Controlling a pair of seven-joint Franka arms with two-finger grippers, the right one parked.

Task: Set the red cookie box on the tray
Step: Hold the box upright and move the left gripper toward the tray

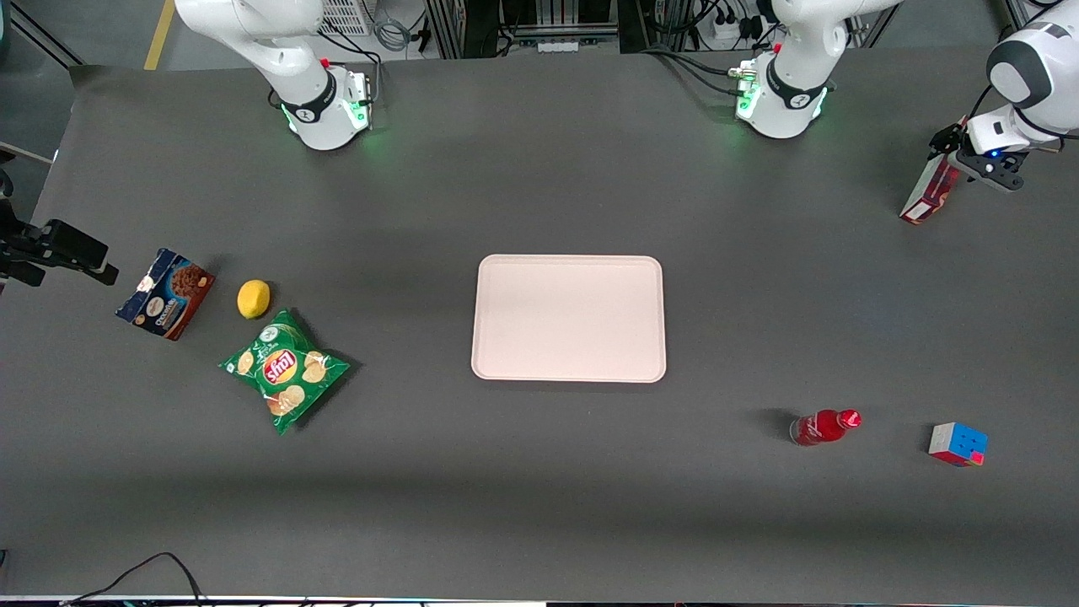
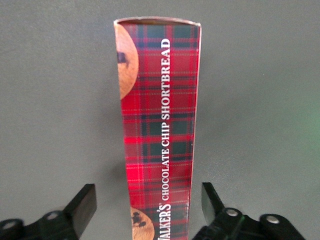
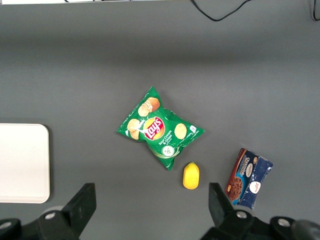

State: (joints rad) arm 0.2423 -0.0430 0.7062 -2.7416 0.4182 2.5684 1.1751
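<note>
Hovering the left gripper [image 1: 961, 160] over the working arm's end of the surface [image 1: 539, 506], well apart from the tray [image 1: 569, 320]. Straddling the red cookie box [image 1: 927, 190] with jaws spread wide: keeping 1 jaw just beside a long edge of the carton and leaving a strip of grey showing between the other jaw and the carton, so clamping nothing.

Seeing the red cookie box [image 2: 160, 130] from the left wrist as a slim plaid carton running away from the left gripper [image 2: 148, 192], carrying white "CHOCOLATE CHIP SHORTBREAD" lettering and a cookie picture along 1 edge. Leaning it, in the front view, with its lower end toward the surface; not being able to tell whether that end is touching.

Lying flat near the middle of the surface, showing only a bare pale pink floor inside its low rim: the tray [image 3: 22, 162].

Resting toward the parked arm's end: 1 blue-and-brown cookie box [image 1: 166, 293] [image 3: 250, 177], 1 lemon [image 1: 253, 298] [image 3: 191, 175] just beside it, and 1 green chip bag [image 1: 285, 369] [image 3: 160, 129] nearer the front camera than the lemon.

Lying on its side nearer the front camera than the tray, toward the working arm's end: 1 small red bottle [image 1: 824, 427], with 1 puzzle cube [image 1: 958, 444] sitting near it.
</note>
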